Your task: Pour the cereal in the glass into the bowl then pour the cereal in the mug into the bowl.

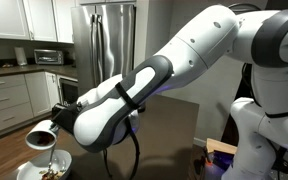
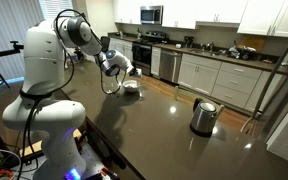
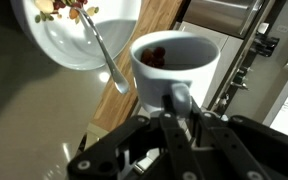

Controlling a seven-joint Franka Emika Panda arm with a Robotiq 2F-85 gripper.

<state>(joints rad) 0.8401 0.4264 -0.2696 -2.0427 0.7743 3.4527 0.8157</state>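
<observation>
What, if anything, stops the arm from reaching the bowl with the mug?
Probably nothing, so yes. The tool grips the mug, tilted above the bowl with open air between; only the spoon near the mug might get bumped.

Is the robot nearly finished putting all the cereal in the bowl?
Done: some cereal lies in the bowl, by the spoon. In hand: the gripper is shut on the mug, which is tipped above the bowl with a few pieces inside it. Left: tip those out. No glass is in view, so I cannot check that part.
</observation>
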